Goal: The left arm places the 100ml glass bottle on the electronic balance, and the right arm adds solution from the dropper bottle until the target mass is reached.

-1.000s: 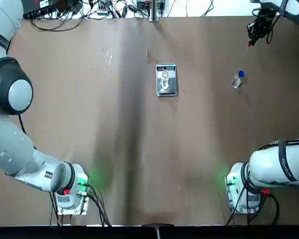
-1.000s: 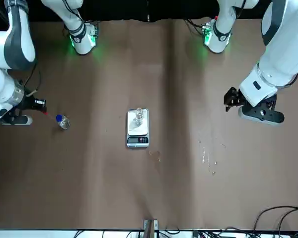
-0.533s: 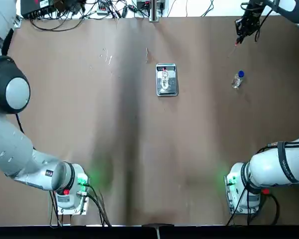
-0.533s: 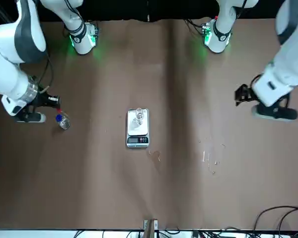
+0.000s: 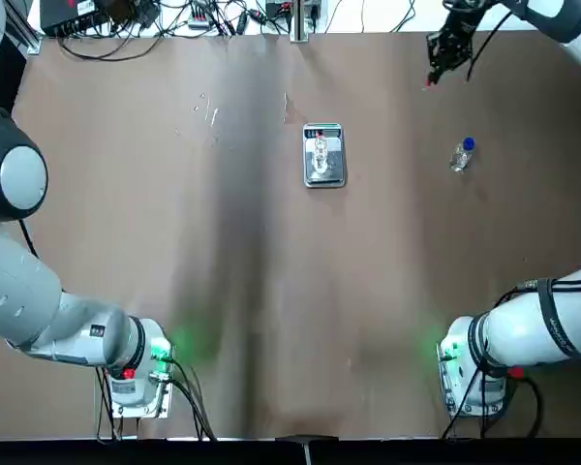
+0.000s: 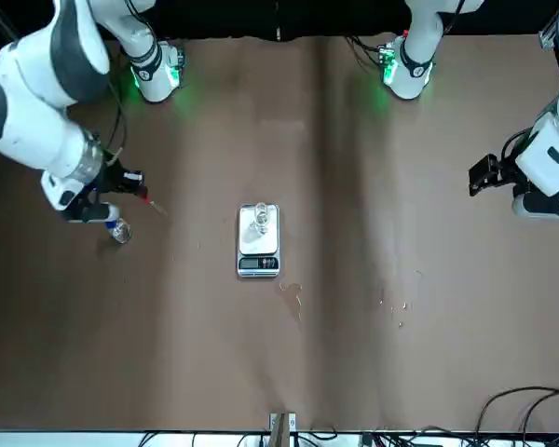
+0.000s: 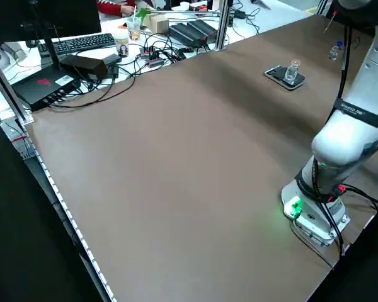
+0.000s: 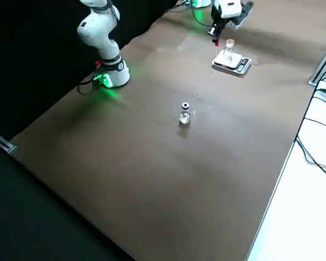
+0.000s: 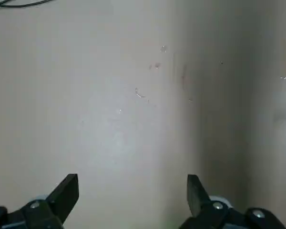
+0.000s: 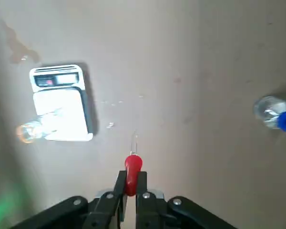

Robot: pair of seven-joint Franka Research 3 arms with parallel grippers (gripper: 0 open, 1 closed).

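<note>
Bottle (image 10: 33, 130) sits on scale (image 10: 57, 80); my left end effector (image 9: 132, 177) is released, right end effector (image 10: 132, 173) grips dropper (image 10: 133, 164). Likely dosing approach; next, align over mouth.

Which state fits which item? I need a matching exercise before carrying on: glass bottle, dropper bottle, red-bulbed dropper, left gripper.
Column one
1. Glass bottle
2. Dropper bottle
3. Red-bulbed dropper
4. Left gripper

Column two
A. Open and empty above the table
B. Pinched in the right gripper
C. Standing on the balance
D. Upright on the tabletop, blue near its top

Pairs: 1-C, 2-D, 3-B, 4-A
</note>
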